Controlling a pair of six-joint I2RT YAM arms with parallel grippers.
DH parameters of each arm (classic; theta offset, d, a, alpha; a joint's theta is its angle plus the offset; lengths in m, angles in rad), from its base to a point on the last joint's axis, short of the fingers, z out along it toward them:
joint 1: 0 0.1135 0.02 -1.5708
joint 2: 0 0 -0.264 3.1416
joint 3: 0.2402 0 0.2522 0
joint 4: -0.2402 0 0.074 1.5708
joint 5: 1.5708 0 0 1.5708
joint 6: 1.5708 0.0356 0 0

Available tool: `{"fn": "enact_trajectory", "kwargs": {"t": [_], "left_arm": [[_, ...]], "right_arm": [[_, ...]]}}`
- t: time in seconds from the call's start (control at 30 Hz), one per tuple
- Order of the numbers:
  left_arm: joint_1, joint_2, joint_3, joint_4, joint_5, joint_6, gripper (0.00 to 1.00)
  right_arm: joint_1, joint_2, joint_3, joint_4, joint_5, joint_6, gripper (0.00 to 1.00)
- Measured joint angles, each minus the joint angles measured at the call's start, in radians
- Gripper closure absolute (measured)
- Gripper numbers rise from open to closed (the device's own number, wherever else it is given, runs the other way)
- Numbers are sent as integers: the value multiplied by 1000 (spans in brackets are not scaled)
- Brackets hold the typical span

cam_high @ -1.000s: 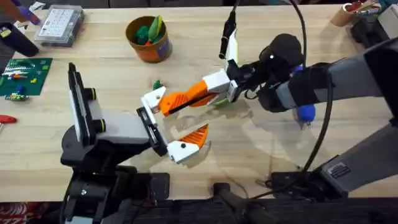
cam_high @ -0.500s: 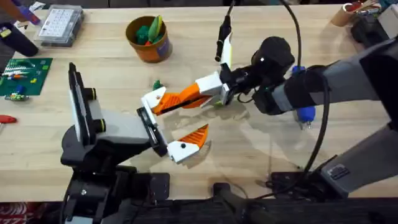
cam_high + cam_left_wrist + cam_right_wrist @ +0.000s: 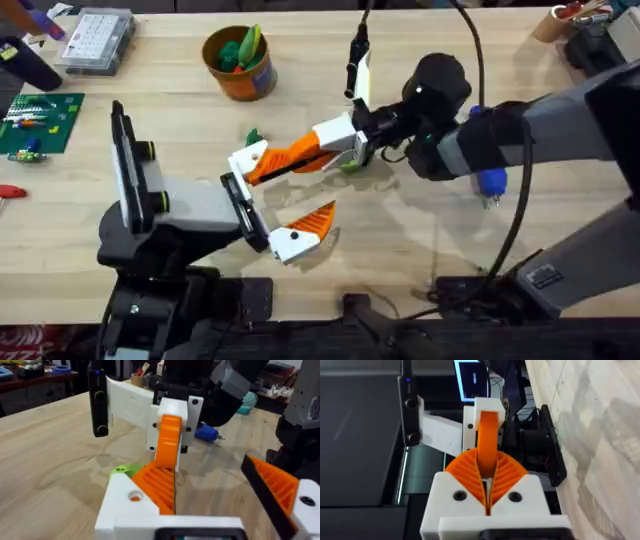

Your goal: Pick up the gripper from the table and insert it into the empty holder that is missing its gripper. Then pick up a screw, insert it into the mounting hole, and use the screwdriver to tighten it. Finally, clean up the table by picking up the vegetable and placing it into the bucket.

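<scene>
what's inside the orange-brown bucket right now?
In the overhead view, the small round orange-brown bucket with a blue band holds green toy pieces and a yellow-green one poking above the rim. Anything beneath them is covered.

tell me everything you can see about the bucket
The bucket is a small round orange-brown pot with a blue band around its lower wall. It stands upright on the wooden table, toward the far side and left of the middle, beside a clear compartment box. Its top is open, and green and yellowish toy vegetables stick out above the rim. Neither arm touches it.
</scene>
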Motion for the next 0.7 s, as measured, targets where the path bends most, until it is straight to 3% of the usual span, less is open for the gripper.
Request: {"fn": "enact_trajectory", "kwargs": {"t": [0.7], "left_arm": [[2, 0, 0, 1, -6, 9, 13]], "right_arm": [[-1, 1, 50, -95, -30, -80, 982]]}}
